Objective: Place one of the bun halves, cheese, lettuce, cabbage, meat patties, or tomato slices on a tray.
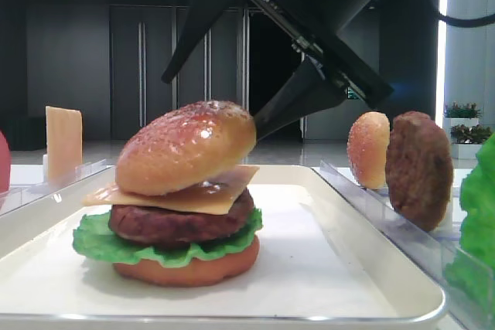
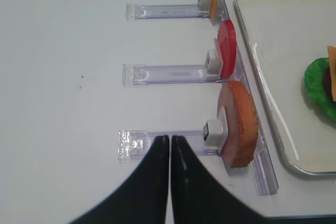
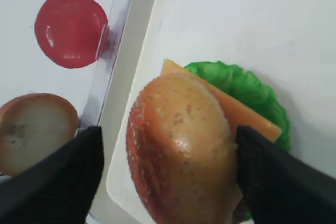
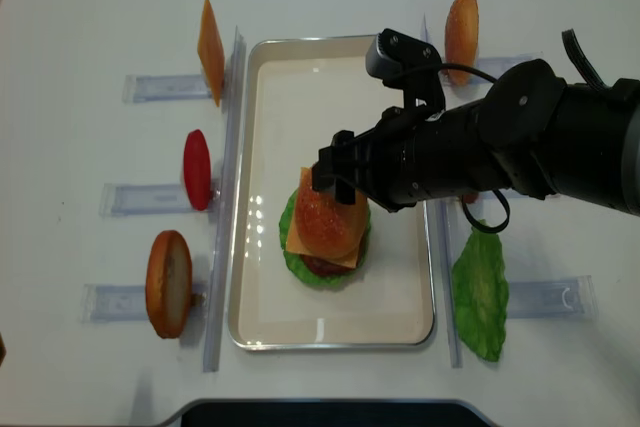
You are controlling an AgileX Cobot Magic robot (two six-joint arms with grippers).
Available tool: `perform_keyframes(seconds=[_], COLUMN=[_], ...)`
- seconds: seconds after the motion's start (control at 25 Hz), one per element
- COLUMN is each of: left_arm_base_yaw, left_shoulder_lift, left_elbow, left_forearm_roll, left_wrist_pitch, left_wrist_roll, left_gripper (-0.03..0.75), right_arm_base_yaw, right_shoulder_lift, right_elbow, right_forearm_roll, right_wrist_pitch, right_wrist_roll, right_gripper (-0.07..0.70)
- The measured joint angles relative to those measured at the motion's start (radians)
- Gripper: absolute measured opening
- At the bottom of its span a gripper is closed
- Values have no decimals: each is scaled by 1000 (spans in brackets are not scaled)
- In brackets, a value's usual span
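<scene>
Left pincer [image 2: 169, 145]: jaws together, above tabletop [image 2: 68, 51] beside clear racks [image 2: 168, 72]. Tray [image 4: 400, 319]: stacked lettuce [image 1: 97, 241], meat patty [image 1: 178, 222], cheese [image 1: 209, 195], tilted bun half [image 1: 186, 147] topmost. Right pincer [image 3: 168, 174]: jaws apart, flanking bun half, right finger touching.

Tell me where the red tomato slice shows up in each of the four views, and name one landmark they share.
Low exterior high view: only a red sliver at the far left edge, likely the tomato slice.
Right wrist: upper left, standing against a clear rack.
Left wrist: upper middle, in the second rack.
Overhead realsense view: left of the tray, middle rack.
Shared landmark: the tray.
</scene>
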Motion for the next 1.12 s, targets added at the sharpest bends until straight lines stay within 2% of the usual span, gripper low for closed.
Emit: perform_keyframes(seconds=[0.32,0.6,0.76,0.96,1.12], left_arm_base_yaw=[0,0,0,0,0], left_shoulder_lift=[0,0,0,0,0], left_elbow=[0,0,0,0,0], left_forearm_roll=[0,0,0,0,0], left_wrist_pitch=[0,0,0,0,0], left_wrist_roll=[0,0,0,0,0], left_gripper=[0,0,0,0,0], right_arm_base_yaw=[0,0,0,0,0], right_shoulder_lift=[0,-9,-34,-39,-39], right_elbow=[0,-16,-40,-72,-111], right_forearm_roll=[-158,-228,-359,-568,-685], right_wrist_pitch=[-5,8,23,81,149], right_wrist_roll=[120,163,277,451,531], right_gripper=[524,524,524,524,524])
